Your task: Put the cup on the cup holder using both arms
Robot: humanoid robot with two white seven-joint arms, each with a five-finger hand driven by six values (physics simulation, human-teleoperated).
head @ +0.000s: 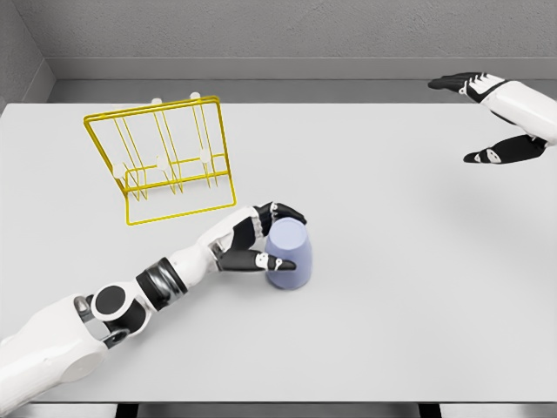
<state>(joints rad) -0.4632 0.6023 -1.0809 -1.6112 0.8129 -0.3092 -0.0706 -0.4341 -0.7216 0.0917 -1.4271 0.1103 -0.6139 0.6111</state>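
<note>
A lavender cup (291, 254) stands upside down on the white table (392, 305), a little left of the middle. My left hand (265, 237) reaches in from the lower left and wraps it, fingers over its far side and thumb on its near side. The yellow wire cup holder (165, 157) stands behind and to the left of the cup, tilted back, with pale pegs on its bars. My right hand (487, 117) hovers at the far right, high over the table, fingers spread and holding nothing.
Grey walls close off the back and left of the table. The table's front edge runs along the bottom of the view.
</note>
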